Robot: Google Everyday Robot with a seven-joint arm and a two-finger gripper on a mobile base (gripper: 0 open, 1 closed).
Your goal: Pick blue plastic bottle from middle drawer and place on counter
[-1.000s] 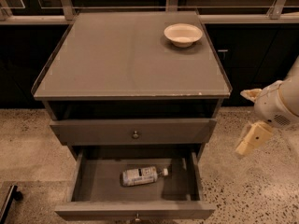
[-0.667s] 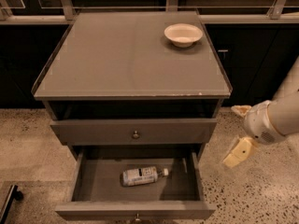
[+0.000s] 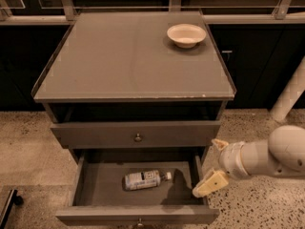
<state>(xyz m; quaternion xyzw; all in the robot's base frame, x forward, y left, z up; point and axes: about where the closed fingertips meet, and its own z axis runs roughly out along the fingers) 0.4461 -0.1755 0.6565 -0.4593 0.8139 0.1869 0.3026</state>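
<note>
Bottle lying in open drawer, my gripper just beside it.
Nearest, the middle drawer (image 3: 95,190) stands pulled out below the front edge; the blue plastic bottle (image 3: 143,179) lies on its side mid-floor, cap pointing right. My gripper (image 3: 213,165) hangs at the drawer's right edge, jaws spread wide, holding nothing. Farther back, the counter (image 3: 119,61) bears a cream bowl (image 3: 186,34) near its far right corner.
</note>
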